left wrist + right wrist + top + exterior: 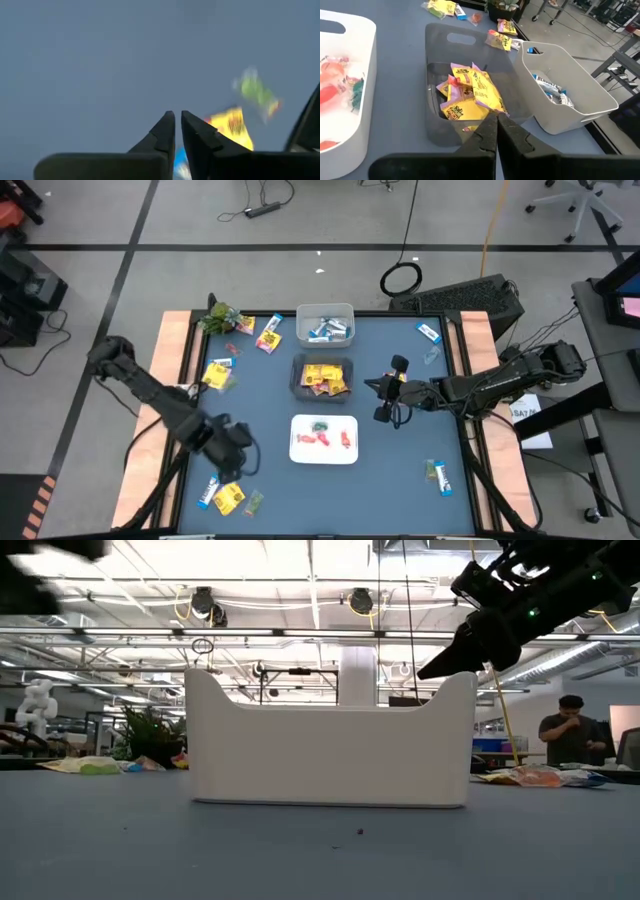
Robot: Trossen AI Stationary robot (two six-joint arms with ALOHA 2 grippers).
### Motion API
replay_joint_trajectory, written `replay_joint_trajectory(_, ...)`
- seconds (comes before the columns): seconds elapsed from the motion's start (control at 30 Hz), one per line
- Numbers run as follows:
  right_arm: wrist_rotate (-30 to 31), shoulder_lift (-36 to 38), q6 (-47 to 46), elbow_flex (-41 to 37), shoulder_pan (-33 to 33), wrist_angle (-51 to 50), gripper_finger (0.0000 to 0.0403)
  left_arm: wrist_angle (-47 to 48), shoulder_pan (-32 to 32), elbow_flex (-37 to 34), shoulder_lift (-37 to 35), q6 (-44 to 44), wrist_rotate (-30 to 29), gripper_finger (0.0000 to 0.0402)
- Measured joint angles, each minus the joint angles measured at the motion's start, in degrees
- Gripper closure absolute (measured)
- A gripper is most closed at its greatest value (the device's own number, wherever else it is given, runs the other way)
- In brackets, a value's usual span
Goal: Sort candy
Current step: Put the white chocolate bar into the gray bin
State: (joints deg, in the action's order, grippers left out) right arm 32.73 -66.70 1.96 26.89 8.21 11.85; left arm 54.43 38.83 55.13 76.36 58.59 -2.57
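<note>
dark blue desk [400, 470] with pale wood edges, yellow packets [324, 377] with red marks in dark grey bin [298, 385], blue-and-white bars [328, 331] in white bin [322, 310], red and green pieces [326, 436] in white tray [300, 452], green leafy plant [219, 318], black pincers

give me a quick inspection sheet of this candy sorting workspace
surface: blue table top, wooden side strips
job's things: yellow packets in grey bin; blue-white bars in far white bin; red and green pieces in near white bin; loose candy scattered around
clutter: green plant at far left corner
grippers: left gripper near loose candy, nearly shut, nothing seen held; right gripper shut, empty, beside grey bin
cables: floor cable
surroundings: person in background
</note>
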Motion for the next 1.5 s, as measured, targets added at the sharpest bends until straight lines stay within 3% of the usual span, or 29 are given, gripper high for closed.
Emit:
replay_joint_trajectory(0.2, 0.0, 0.0, -0.66, 0.0, 0.0, 0.07, 0.0403, -2.32, 8.35, -4.31, 1.11, 19.77, 5.4, 0.0366)
replay_joint_trajectory(0.4, -0.6, 0.0, -0.66, 0.0, 0.0, 0.15, 0.0403, -5.12, 10.53, -6.82, 3.03, 38.78, 7.19, 0.0308)
replay_joint_trajectory(0.67, -3.04, 0.0, 0.15, 0.0, -0.02, 0.41, 0.0403, -17.3, 10.65, -10.02, 7.46, 46.95, 15.33, 0.0209)
replay_joint_trajectory(0.9, -3.04, 0.0, 0.23, 0.0, -0.02, 0.36, 0.0403, -13.96, 11.9, -10.4, 13.52, 49.09, 21.88, 0.0163)
replay_joint_trajectory(1.23, -2.93, 0.0, 0.25, 0.0, -0.02, 0.35, 0.0403, -15.49, 12.15, -10.18, 16.65, 46.14, 22.61, 0.0168)
replay_joint_trajectory(1.5, -2.89, 0.0, 0.47, 0.0, -0.02, 0.34, 0.0403, -16.03, 11.54, -9.28, 16.76, 38.12, 22.02, 0.027)
